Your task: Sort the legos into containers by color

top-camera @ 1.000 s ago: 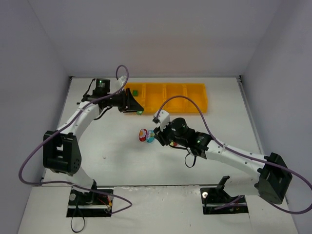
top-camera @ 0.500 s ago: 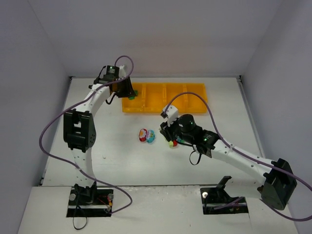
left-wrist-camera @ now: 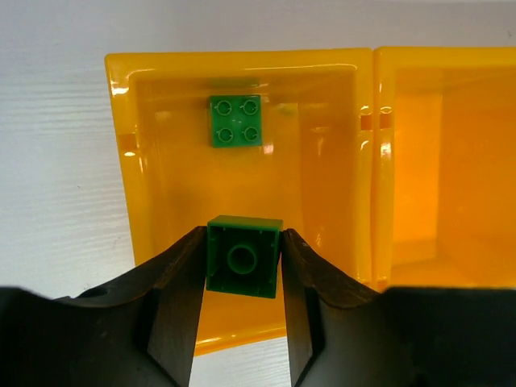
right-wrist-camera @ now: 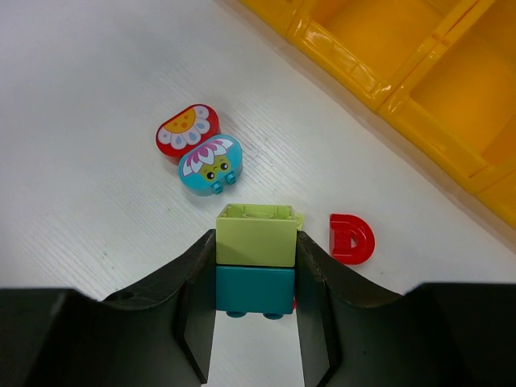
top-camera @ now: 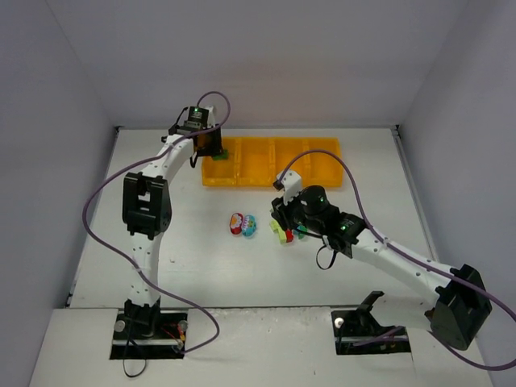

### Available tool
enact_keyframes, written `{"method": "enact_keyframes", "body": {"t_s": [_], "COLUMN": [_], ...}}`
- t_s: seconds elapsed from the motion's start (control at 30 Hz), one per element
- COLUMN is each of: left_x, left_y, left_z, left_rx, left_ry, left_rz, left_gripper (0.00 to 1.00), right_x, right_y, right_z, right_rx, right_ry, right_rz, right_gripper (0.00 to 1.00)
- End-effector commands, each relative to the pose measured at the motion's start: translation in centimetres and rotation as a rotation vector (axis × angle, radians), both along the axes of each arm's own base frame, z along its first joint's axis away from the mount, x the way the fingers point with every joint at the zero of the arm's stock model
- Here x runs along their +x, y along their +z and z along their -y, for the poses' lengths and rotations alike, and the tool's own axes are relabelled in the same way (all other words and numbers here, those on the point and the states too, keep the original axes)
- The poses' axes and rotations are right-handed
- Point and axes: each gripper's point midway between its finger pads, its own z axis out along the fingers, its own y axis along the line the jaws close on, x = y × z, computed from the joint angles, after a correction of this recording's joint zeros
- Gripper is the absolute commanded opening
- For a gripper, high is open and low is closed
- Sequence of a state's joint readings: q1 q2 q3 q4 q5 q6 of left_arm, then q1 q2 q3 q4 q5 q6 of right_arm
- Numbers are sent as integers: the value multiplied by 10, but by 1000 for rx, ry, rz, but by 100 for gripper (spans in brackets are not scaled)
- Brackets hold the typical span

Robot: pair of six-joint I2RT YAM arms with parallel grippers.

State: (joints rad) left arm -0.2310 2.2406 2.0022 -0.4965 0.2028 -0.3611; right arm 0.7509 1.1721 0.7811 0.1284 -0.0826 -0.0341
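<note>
White table [top-camera: 185,242] enclosed by plain grey walls [top-camera: 266,56]; orange tray [top-camera: 256,160] near far edge; left gripper [left-wrist-camera: 243,242] pinches green brick [left-wrist-camera: 243,262]; right gripper [right-wrist-camera: 255,242] clamps lime-and-teal stack [right-wrist-camera: 255,262].

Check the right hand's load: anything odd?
Yes. The right hand grips a lime brick stacked on a teal brick. While they stay joined, the two colours probably cannot be sorted apart.
</note>
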Motion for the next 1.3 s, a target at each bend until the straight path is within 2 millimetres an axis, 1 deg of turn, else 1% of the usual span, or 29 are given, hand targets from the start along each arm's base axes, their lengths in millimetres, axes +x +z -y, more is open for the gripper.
{"method": "enact_keyframes", "body": {"t_s": [0.0,0.1,0.13,0.17,0.2,0.23,0.27,0.33,0.37,0.43,0.47,0.5,0.53,0.57,0.6,0.63,0.67,0.7,0.73,0.77,0.8,0.83,0.87,0.93,1.0,1.1,1.27], "left_x": [12,8,7,6,4,2,1,-4,-9,-20,-31,-39,-58,-68,-85,-101,-116,-129,-145,-165,-177,-188,-204,-219,-233,-247,-263], "left_y": [47,54,56,58,66,66,72,77,87,103,118,125,139,145,152,168,160,162,171,164,165,172,169,175,174,174,169], "left_z": [8,12,13,13,13,14,12,14,14,21,23,27,36,42,57,62,69,75,81,93,98,102,110,117,124,132,147], "left_rx": [0,-7,-8,-10,-13,-15,-15,-22,-31,-73,-94,-115,-159,-185,-237,-265,-288,-310,-335,-371,-401,-429,-470,-518,-548,-585,-601], "left_ry": [-15,-26,-29,-30,-32,-34,-32,-40,-45,-76,-91,-112,-156,-190,-262,-299,-334,-372,-411,-468,-494,-520,-566,-604,-642,-693,-757], "left_rz": [121,130,132,136,149,147,158,152,159,165,177,178,181,179,166,183,145,130,132,80,57,53,15,-3,-35,-76,-114], "left_gripper": [36,42,47,49,51,55,56,56,56,56,56,56,56,56,56,56,56,56,56,56,56,56,56,57,57,58,60], "right_x": [7,7,7,8,7,8,8,7,7,7,7,8,9,9,9,10,9,8,8,8,7,8,7,5,3,2,1], "right_y": [29,32,31,33,33,33,34,36,37,41,43,45,46,47,50,53,55,59,60,63,66,67,70,72,76,79,83], "right_z": [-2,-2,-2,-2,-3,-3,-3,-5,-5,-5,-6,-5,-4,-4,-4,-5,-6,-7,-6,-8,-7,-7,-7,-8,-10,-13,-17], "right_rx": [65,66,64,67,65,65,65,69,71,75,75,69,64,63,57,56,57,59,48,48,47,43,39,38,46,49,56], "right_ry": [-11,-9,-7,-7,-3,-1,-1,9,11,16,21,23,22,27,35,44,60,70,84,97,102,107,122,135,154,172,192], "right_rz": [66,73,71,75,76,76,76,81,82,92,98,111,119,127,143,156,167,182,201,217,229,239,253,260,270,273,277], "right_gripper": [0,0,0,0,0,0,0,0,0,0,0,0,0,0,0,1,1,2,2,3,4,4,4,4,4,5,5]}}
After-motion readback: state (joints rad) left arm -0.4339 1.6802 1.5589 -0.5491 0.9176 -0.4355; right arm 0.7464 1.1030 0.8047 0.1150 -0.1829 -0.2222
